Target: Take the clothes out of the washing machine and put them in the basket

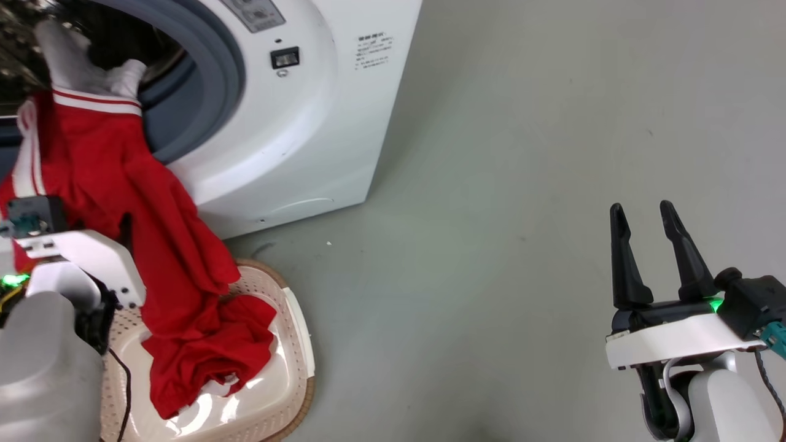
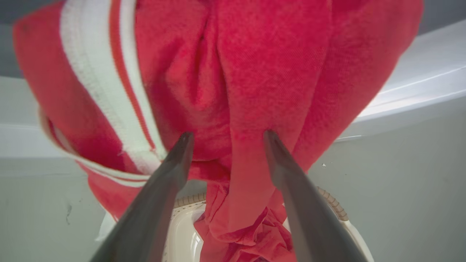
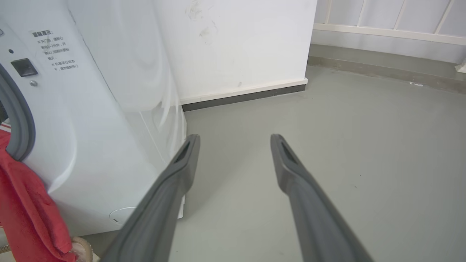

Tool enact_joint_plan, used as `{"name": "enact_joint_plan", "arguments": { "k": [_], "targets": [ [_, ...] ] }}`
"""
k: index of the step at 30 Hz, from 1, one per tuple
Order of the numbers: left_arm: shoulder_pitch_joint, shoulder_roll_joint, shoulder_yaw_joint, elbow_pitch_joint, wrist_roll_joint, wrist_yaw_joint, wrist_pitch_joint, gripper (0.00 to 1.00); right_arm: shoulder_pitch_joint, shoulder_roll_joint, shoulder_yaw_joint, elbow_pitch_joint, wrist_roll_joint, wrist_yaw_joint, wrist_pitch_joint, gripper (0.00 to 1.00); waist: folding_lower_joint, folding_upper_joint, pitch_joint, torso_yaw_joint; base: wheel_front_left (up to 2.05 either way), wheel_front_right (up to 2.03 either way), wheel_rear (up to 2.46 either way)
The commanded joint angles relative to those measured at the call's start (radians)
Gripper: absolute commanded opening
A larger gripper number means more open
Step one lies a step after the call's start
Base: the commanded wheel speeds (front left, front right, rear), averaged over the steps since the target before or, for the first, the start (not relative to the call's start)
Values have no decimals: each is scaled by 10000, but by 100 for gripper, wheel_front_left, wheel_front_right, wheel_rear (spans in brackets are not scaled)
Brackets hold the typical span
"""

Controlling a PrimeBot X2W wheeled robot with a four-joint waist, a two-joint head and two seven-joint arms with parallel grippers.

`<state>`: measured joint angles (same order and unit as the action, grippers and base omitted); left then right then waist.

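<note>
The clothes point(image 1: 156, 209) hang out of the washing machine point(image 1: 295, 129), far left, lower end heaped in the basket point(image 1: 298, 344) beneath; my left gripper point(image 2: 227, 140) is spread wide, tips at the red folds, holding nothing; I should pinch a thick fold and draw the white sleeve point(image 1: 67, 55) clear; my right gripper point(image 1: 645, 215) idles wide, near right.

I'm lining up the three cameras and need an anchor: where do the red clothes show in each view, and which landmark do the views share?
Head view: the clothes hang at the left, from the drum opening down into the basket.
Left wrist view: the clothes spread across the upper middle.
Right wrist view: the clothes are a red strip at the lower left edge.
Shared landmark: the washing machine, its white front beside the clothes in every view.
</note>
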<state>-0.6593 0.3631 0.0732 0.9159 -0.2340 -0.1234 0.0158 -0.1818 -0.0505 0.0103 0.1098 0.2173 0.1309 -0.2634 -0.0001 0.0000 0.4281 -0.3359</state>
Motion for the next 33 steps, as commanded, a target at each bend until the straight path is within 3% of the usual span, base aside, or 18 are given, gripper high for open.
{"name": "enact_joint_plan", "arguments": {
  "k": [1, 15, 16, 17, 25, 33],
  "targets": [
    [-282, 84, 25, 143, -74, -27, 129, 100, -105, 4, 18, -5, 96, -3, -15, 100, 1, 0, 301, -223, 0, 0, 0],
    [-2013, 838, -42, 1080, -147, 252, 708, 100, -456, 4, 269, 27, 401, -3, -16, 100, 1, 0, 987, -564, 0, 0, 0],
    [-2075, 863, -48, 1128, -153, 264, 689, 61, -459, 4, 276, 44, 412, -3, -16, 100, 1, 0, 981, -577, 0, 0, 0],
    [-2117, 872, -60, 1174, -155, 259, 669, 0, -464, 2, 276, 55, 418, -3, -16, 100, 1, 0, 971, -585, 0, 0, 0],
    [-1657, 572, -131, 1688, -358, 195, 343, 0, -309, 5, 143, 133, 311, -3, -16, 100, 1, 0, 541, -460, 0, 0, 0],
    [-651, -48, -142, 1858, -622, 119, -925, 0, -2, 2, -93, 197, -7, -3, -17, 100, 1, 0, -414, -17, 0, 0, 0]
  ]
}}
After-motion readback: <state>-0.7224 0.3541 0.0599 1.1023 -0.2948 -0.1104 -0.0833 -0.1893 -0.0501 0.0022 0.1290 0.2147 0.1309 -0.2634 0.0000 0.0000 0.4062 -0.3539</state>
